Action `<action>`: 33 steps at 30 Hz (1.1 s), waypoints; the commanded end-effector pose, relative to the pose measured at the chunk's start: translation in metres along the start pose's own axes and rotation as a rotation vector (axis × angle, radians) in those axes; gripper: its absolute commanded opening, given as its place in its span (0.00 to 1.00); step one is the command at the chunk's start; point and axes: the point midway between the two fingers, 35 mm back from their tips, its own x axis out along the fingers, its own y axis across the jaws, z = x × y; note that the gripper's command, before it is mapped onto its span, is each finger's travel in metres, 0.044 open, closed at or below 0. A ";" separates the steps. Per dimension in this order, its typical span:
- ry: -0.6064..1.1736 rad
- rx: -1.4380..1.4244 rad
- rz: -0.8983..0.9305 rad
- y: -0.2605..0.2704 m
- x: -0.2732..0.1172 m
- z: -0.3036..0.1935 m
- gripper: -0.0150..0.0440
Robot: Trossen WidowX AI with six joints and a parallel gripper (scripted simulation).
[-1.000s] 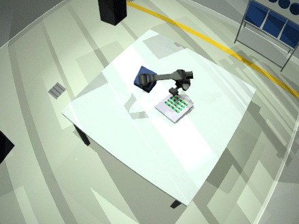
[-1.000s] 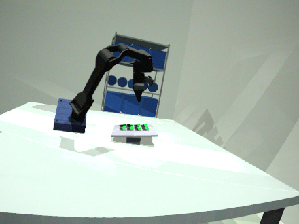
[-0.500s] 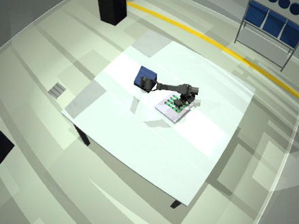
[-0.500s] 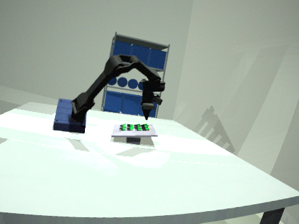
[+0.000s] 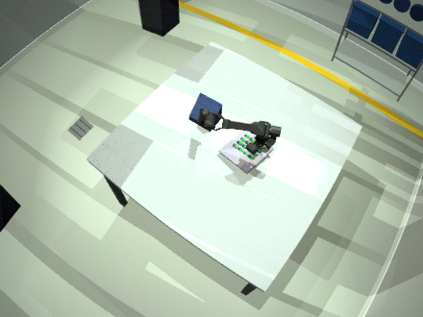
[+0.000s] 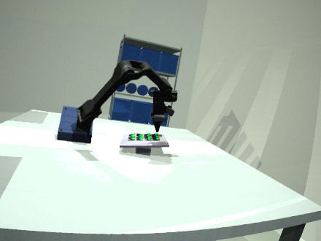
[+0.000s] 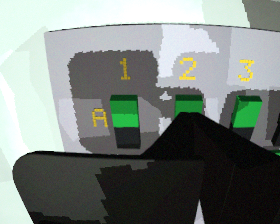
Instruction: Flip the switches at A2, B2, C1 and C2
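Observation:
The grey switch panel [image 5: 247, 168] [image 6: 142, 144] [image 7: 100, 44] carries rows of green and black switches. My gripper [image 6: 157, 130] [image 7: 187, 121] is shut and empty, pointing down over the panel's far rows. In the wrist view its tips overlap the near part of switch A2 [image 7: 189, 103], whose green far part shows. I cannot tell whether they touch it. Switch A1 [image 7: 125, 119] and switch A3 [image 7: 248, 114] show green at the far end and black at the near end. Switches B2, C1 and C2 are hidden behind the fingers in the wrist view and too small to read in the top and exterior views.
The panel stands on a dark support [image 6: 143, 151] on the white table [image 5: 192, 205] [image 6: 109, 203]. The arm's blue base [image 5: 198, 105] [image 6: 66, 124] is at the near side of the panel. A shelf with blue bins [image 5: 388, 34] [image 6: 140, 57] stands beyond the table.

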 end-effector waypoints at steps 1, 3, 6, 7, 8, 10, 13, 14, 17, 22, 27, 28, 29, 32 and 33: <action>0.006 -0.005 -0.009 -0.002 0.009 -0.001 0.25; 0.005 -0.005 -0.009 -0.002 0.011 -0.001 0.25; 0.005 -0.005 -0.009 -0.002 0.011 -0.001 0.25; 0.005 -0.005 -0.009 -0.002 0.011 -0.001 0.25; 0.005 -0.005 -0.009 -0.002 0.011 -0.001 0.25; 0.005 -0.005 -0.009 -0.002 0.011 -0.001 0.25; 0.005 -0.005 -0.009 -0.002 0.011 -0.001 0.25; 0.005 -0.005 -0.009 -0.002 0.011 -0.001 0.25; 0.005 -0.005 -0.009 -0.002 0.011 -0.001 0.25; 0.005 -0.005 -0.009 -0.002 0.011 -0.001 0.25; 0.005 -0.005 -0.009 -0.002 0.012 -0.001 0.25; 0.005 -0.005 -0.009 -0.002 0.012 -0.001 0.25; 0.005 -0.005 -0.009 -0.002 0.012 -0.001 0.25; 0.005 -0.005 -0.009 -0.002 0.012 -0.001 0.25; 0.005 -0.005 -0.009 -0.002 0.012 -0.001 0.25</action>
